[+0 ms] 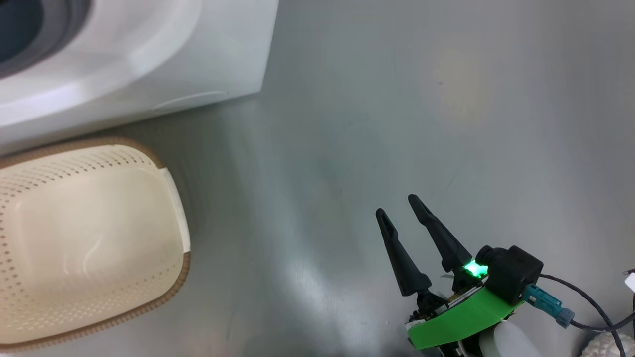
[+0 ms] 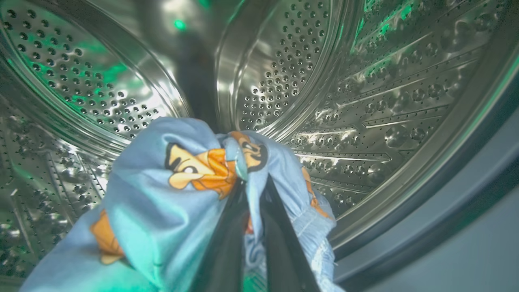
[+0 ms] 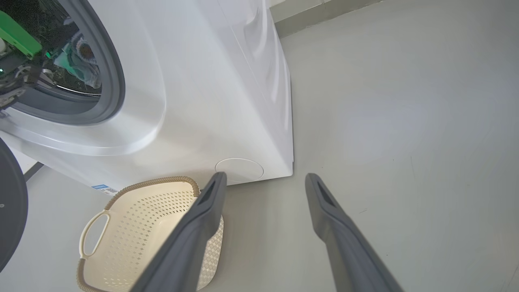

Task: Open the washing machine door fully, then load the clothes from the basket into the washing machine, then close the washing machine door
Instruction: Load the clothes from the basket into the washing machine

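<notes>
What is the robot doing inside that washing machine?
It is loading laundry. Its left pincer is shut on the blue cartoon-print clothes and holds them inside the washing machine, within the steel drum. The basket on the floor looks empty. The right pincer hangs open above the floor, holding nothing. The door is open.

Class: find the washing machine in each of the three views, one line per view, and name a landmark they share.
Head view: the washing machine fills the upper left corner, above the basket.
Left wrist view: its steel drum surrounds the left gripper, shut on the clothes.
Right wrist view: its white body spans the upper left, behind the basket.
Shared landmark: the grey door seal.
</notes>
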Tool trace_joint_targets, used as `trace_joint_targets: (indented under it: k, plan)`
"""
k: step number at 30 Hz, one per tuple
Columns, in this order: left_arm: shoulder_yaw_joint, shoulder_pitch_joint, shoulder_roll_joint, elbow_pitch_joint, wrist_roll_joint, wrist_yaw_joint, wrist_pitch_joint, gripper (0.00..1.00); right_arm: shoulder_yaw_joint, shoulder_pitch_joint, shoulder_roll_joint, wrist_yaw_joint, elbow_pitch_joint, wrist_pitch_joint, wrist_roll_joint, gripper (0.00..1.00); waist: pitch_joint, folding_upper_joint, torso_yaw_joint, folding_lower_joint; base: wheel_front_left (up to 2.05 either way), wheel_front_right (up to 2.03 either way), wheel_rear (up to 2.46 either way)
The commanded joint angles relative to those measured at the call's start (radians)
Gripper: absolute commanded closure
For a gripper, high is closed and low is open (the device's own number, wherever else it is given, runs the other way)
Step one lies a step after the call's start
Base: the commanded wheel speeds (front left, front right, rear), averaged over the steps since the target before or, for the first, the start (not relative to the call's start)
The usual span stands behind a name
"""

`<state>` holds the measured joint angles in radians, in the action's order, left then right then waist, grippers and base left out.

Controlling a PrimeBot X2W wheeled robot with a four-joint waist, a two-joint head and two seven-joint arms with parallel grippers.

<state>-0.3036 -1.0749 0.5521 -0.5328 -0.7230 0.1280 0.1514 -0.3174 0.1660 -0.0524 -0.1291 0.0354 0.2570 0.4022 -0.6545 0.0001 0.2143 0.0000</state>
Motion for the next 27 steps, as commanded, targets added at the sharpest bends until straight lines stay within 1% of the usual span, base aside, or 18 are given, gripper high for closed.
trace_joint_targets:
  k: [1, 4, 5, 15, 23, 27]
  plan:
    - [0.016, -0.033, 0.07, 0.037, -0.012, 0.002, 0.012, 1.0, -0.032, -0.01, 0.002, -0.002, -0.028, 0.005, -0.004, 0.0, -0.051, -0.0001, 0.005, 0.0, 0.0, 0.0, 0.0]
    - [-0.005, -0.059, 0.104, 0.062, -0.033, 0.002, 0.028, 1.0, -0.04, -0.004, 0.002, -0.002, -0.039, 0.005, -0.003, 0.0, -0.089, -0.0001, 0.011, 0.0, 0.0, 0.0, 0.0]
    - [-0.005, -0.059, 0.104, 0.062, -0.033, 0.002, 0.028, 1.0, -0.04, -0.004, 0.002, -0.002, -0.039, 0.005, -0.003, 0.0, -0.089, -0.0001, 0.011, 0.0, 0.0, 0.0, 0.0]
    - [-0.038, -0.217, 0.236, 0.134, -0.075, 0.003, 0.096, 1.0, -0.089, -0.009, 0.002, -0.002, -0.055, 0.005, 0.011, 0.0, -0.171, -0.0001, 0.054, 0.0, 0.0, 0.0, 0.0]
    - [-0.064, -0.3, 0.293, 0.126, -0.097, 0.003, 0.107, 1.0, -0.116, -0.025, 0.002, -0.002, -0.071, 0.005, 0.014, 0.0, -0.193, -0.0001, 0.089, 0.0, 0.0, 0.0, 0.0]
    - [-0.092, -0.327, 0.305, 0.107, -0.128, 0.003, 0.102, 1.0, -0.125, -0.03, 0.002, -0.002, -0.071, 0.005, 0.016, 0.0, -0.205, -0.0001, 0.098, 0.0, 0.0, 0.0, 0.0]
